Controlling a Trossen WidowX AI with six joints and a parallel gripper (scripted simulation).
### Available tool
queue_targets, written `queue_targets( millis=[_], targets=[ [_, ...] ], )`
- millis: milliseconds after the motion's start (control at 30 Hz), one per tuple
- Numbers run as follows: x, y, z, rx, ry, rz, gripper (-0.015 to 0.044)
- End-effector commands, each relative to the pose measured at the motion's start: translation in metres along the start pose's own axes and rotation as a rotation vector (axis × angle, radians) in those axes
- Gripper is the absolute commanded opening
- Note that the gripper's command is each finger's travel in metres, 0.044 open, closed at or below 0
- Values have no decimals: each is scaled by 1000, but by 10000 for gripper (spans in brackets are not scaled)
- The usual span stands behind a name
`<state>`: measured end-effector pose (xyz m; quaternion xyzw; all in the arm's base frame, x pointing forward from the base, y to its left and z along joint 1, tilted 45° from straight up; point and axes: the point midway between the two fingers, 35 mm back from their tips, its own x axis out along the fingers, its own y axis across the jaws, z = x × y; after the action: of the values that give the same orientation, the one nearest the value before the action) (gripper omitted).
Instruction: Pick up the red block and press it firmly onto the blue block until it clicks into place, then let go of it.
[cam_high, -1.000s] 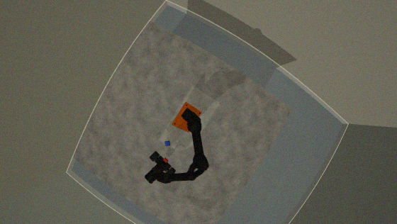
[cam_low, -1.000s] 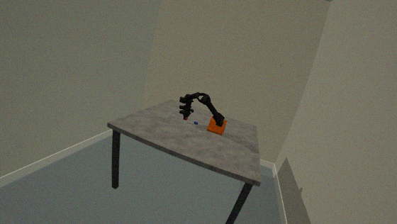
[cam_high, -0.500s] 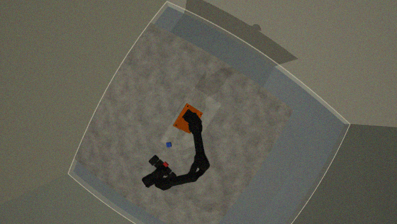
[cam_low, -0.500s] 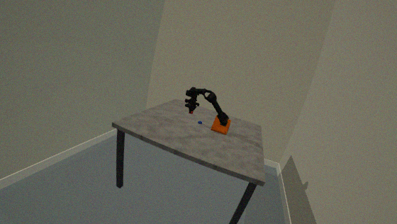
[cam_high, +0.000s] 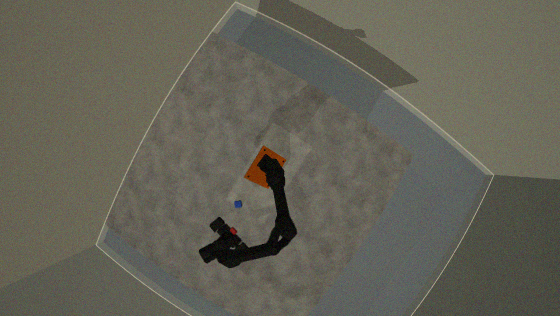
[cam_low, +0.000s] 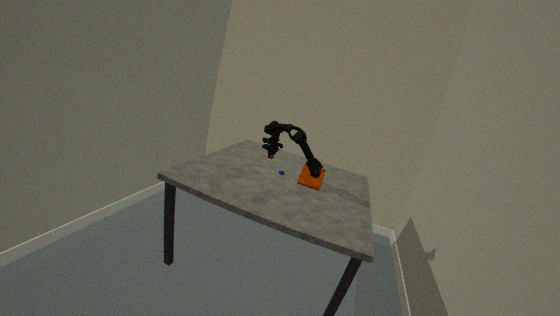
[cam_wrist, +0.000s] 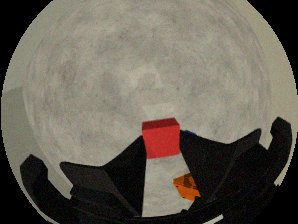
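Near the blue block (cam_high: 238, 204) (cam_low: 282, 172), apart from it, I have my jaws (cam_high: 233, 233) (cam_low: 271, 156) part-open, clamped on the red block (cam_high: 233, 231) (cam_low: 270, 157) (cam_wrist: 161, 140) above the tabletop (cam_high: 170, 150) (cam_low: 225, 175) (cam_wrist: 150, 65).

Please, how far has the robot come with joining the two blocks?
Done: the red block is picked up, held above the table. In hand: the gripper grips it between its fingers. Left: the blue block sits apart, so aligning, pressing and releasing remain.

The red block (cam_high: 233, 231) (cam_low: 271, 157) (cam_wrist: 161, 140) hangs clasped, apart from the blue block (cam_high: 238, 204) (cam_low: 282, 173) (cam_wrist: 190, 132) on the table (cam_high: 165, 150) (cam_low: 225, 185) (cam_wrist: 100, 75).
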<state>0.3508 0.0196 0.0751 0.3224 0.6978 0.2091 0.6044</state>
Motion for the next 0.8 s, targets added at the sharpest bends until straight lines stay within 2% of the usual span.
queue_targets(
  millis=[0,767],
  targets=[
    [5,-12,-10,76,0,-5,0],
    [45,-68,-67,486,0,-4,0]
  ],
)
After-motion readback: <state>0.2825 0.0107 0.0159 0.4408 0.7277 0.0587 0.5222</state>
